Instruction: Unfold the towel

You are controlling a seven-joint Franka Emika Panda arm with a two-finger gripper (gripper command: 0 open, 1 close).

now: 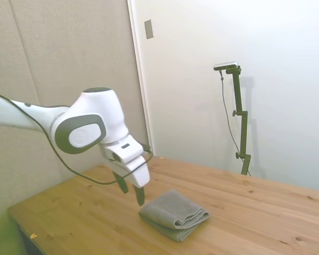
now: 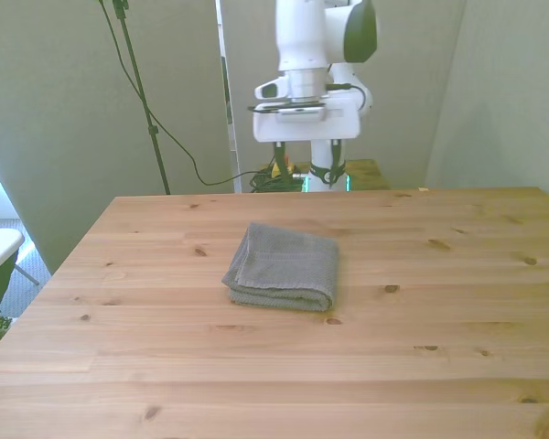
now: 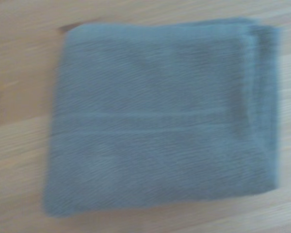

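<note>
**While hanging over the boards, spread wide and not touching the cloth**

While watching from the side, spot the white arm's black two-finger gripper (image 1: 130, 192) up off the pale wooden plank table (image 1: 255, 212), fingers pointing down and clearly parted, nothing between them. Note the soft grey terry-cloth towel (image 1: 174, 214) just beside those fingertips, folded into a thick squarish pad, flat on the boards, apart from the fingers.

Now over to the front view: find the same gripper (image 2: 306, 174) above the table's (image 2: 256, 366) far edge, its fingers partly hidden under the white hand. See the folded towel (image 2: 282, 266) near the middle of the tabletop, slightly toward the front view's left, the rounded fold on the near side and the layered edges along that same side.

Checking around: nothing lying between pincer and cloth, only bare wood with dark knots. Catch the thin black cable (image 1: 42, 154) looping under the arm, and a small grey plate (image 1: 149, 28) on the wall behind, too small to read.

From the wrist, blurred: make out the towel (image 3: 160, 121) filling most of the frame, plain grey, one woven band across it, stacked layers along one edge, wood (image 3: 19, 29) around it.
</note>
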